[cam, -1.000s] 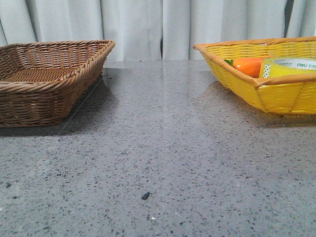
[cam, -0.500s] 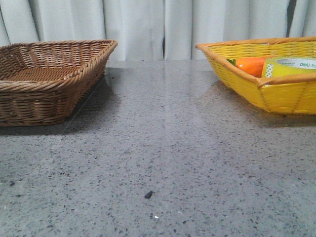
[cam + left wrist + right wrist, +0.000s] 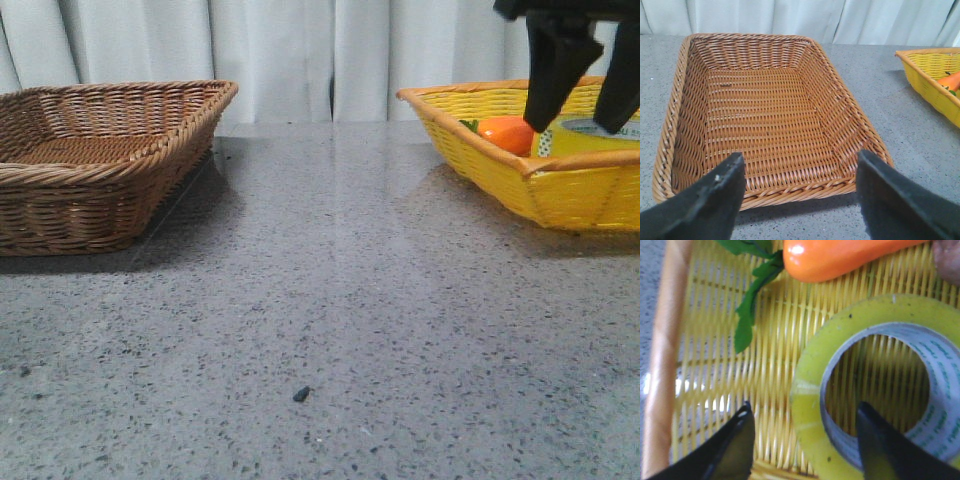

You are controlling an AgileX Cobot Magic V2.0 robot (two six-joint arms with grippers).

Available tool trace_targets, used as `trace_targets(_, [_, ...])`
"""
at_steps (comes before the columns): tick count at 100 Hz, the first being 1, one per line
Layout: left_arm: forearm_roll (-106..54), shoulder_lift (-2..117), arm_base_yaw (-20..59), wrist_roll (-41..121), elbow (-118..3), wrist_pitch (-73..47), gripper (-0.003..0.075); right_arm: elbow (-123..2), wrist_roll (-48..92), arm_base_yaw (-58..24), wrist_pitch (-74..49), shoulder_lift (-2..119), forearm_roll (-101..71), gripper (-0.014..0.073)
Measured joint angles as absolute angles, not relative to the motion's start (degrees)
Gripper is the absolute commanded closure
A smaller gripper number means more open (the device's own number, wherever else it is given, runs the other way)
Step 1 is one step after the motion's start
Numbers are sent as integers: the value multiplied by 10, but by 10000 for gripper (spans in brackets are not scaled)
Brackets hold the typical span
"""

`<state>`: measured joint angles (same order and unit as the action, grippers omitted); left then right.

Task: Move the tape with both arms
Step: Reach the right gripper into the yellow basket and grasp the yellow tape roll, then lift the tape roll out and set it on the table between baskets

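Note:
The tape, a yellow roll with a white core and green print, lies flat in the yellow basket at the right. In the right wrist view the tape sits below my right gripper. That gripper is open: one finger is outside the roll, the other over its hole, straddling the roll's wall. In the front view the right gripper hangs just above the tape. My left gripper is open and empty, above the table just short of the near rim of the brown basket.
An orange carrot with green leaves lies in the yellow basket beside the tape; it also shows in the right wrist view. The brown wicker basket at the left holds nothing. A small dark speck lies on the grey table.
My right gripper has come down into the front view over the yellow basket, where it was not seen before. The tape and baskets have not moved.

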<state>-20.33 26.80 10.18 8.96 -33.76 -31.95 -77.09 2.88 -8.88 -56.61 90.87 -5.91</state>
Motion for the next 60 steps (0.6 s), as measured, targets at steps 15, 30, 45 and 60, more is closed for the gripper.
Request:
trace_targets(15, [-204,268,102,90,-338,-320,282,-771,27,-89,-559,936,-56,617])
trace_targets(30, [-204,268,102,90,-338,-320,282,-778,24,-89,-555,937,-52,648])
trace_targets(45, [-204,268,102,90,-338,-320,282,-843,23,-98,-565,919,-46,648])
trace_targets(60, [-204,268,102,90,-338,-320,282,-971,23,-147,-549,885,-48,648])
